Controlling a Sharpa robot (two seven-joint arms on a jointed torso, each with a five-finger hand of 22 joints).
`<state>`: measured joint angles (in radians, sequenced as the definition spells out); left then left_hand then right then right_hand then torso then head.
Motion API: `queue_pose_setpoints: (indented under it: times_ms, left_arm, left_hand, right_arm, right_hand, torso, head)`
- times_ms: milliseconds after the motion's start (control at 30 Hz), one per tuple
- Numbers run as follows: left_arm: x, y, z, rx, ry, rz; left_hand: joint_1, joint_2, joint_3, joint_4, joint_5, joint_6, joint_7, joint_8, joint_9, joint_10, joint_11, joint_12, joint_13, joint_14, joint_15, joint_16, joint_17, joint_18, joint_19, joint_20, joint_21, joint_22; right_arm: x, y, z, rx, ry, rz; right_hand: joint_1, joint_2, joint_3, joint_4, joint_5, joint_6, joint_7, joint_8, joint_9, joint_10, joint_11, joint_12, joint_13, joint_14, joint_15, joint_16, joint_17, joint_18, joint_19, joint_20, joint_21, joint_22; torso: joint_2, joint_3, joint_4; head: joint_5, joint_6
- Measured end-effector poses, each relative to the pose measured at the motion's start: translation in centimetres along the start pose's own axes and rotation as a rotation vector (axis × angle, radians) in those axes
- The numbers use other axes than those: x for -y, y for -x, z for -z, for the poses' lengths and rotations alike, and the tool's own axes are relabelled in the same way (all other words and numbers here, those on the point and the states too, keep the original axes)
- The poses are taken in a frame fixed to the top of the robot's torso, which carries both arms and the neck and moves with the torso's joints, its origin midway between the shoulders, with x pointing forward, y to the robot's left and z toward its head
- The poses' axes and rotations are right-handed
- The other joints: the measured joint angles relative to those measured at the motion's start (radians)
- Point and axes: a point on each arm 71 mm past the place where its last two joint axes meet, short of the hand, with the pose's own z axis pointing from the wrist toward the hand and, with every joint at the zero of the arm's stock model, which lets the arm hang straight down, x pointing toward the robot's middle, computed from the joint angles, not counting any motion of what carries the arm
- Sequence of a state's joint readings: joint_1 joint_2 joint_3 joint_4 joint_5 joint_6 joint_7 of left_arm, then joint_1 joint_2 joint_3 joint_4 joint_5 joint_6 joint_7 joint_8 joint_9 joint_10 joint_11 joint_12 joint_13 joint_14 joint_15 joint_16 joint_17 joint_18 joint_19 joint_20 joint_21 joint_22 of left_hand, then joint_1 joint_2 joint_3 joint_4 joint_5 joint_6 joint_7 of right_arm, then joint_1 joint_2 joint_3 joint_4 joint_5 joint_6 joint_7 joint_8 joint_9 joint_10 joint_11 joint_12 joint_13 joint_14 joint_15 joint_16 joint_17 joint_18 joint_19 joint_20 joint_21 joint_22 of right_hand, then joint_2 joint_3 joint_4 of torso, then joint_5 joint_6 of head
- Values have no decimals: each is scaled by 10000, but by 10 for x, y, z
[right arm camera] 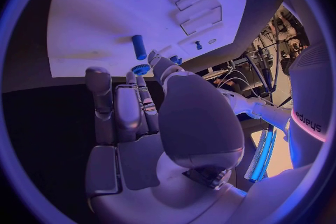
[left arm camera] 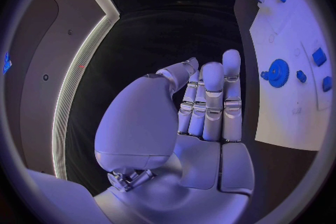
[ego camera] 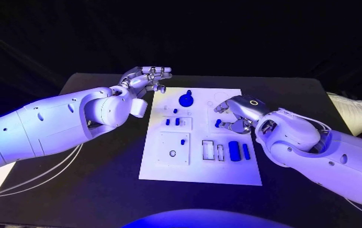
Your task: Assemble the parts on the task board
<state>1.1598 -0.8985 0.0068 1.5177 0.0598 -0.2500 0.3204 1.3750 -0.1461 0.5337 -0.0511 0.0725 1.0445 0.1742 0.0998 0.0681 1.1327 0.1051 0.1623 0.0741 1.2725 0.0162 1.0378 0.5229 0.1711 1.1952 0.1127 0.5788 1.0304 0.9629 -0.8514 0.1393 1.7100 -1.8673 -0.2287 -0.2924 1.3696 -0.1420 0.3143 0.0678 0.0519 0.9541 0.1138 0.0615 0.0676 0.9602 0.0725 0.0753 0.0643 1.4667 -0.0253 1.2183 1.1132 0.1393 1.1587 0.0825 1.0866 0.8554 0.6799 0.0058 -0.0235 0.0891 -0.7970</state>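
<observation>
My left hand (ego camera: 147,77) empty, fingers straight and side by side, at ten o'clock off the task board (ego camera: 202,173), my right hand (ego camera: 235,114) curled above its three o'clock edge, grip unclear, blue parts (ego camera: 185,100) on the board.

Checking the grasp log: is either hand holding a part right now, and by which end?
Nothing is held. The left hand is bare with fingers straight, off the task board. The right hand hovers over the board, fingers empty.

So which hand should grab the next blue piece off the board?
Probably the right hand: it hovers low over the board with its fingertips beside a small blue piece. The left hand is open off the board's far left corner, holding nothing.
</observation>
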Motion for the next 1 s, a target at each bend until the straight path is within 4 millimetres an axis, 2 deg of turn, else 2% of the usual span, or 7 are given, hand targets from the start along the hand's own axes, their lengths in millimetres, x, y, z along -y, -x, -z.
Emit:
queue_pose_setpoints:
  times_ms: [167,400,500,767,867,1000]
  left_arm:
    - [0,0,0,-9,4,-1]
    - [0,0,-1,-27,10,2]
    - [0,-1,-1,-32,12,2]
    - [0,-1,-1,-45,19,4]
    - [-1,-1,-1,-51,23,5]
    - [-1,-1,-1,-58,27,7]
  left_hand:
    - [0,0,0,0,0,0,0,0,0,0,0,0,0,-35,-34,-12,-11,0,0,0,0,0]
    - [0,0,0,0,0,0,0,0,1,0,0,0,1,-35,-34,-12,-11,-1,0,0,0,1]
    - [0,0,0,0,0,0,0,0,0,0,0,0,1,-35,-34,-12,-10,0,0,0,0,1]
    - [0,0,0,0,0,0,0,0,1,0,0,0,1,-35,-33,-11,-10,0,0,0,0,1]
    - [0,0,0,0,0,0,0,0,1,0,0,0,1,-35,-33,-11,-10,0,0,0,1,1]
    - [0,0,0,0,0,0,0,0,1,0,0,0,1,-34,-33,-11,-9,0,0,0,0,1]
  right_arm:
    - [1,-2,-1,-182,-34,178]
    - [-2,-4,-4,-318,19,350]
    - [-4,-6,-6,-388,60,387]
    - [-7,-9,-8,-672,146,462]
    - [-7,-10,-9,-781,133,505]
    - [-7,-11,-10,-877,124,562]
  right_hand:
    - [14,14,-84,30,0,86,-11,0,-1,46,-46,51,-1,0,0,0,-38,0,0,0,-79,-76]
    - [238,239,-94,39,0,395,5,76,25,390,-15,257,9,0,1,-61,-98,0,1,0,-79,-61]
    - [316,317,-55,78,0,604,26,94,48,645,-8,372,18,-2,77,-61,-45,-1,73,-7,-79,31]
    - [494,495,246,154,1,1450,-25,349,171,1531,-87,632,17,-1,77,320,310,-1,419,15,332,571]
    - [494,495,284,137,1,1588,-49,386,191,1683,-142,630,8,-1,77,368,359,0,486,19,406,687]
    - [494,495,312,165,1,1588,-49,385,202,1721,-107,630,8,-1,77,368,373,-1,486,19,406,720]
  torso:
    - [0,2,12]
    - [-1,-6,18]
    - [0,-6,20]
    - [5,-6,14]
    - [5,-6,13]
    - [5,-6,12]
  head:
    - [-10,1]
    - [-21,26]
    - [-22,29]
    - [9,-15]
    - [11,-24]
    - [12,-34]
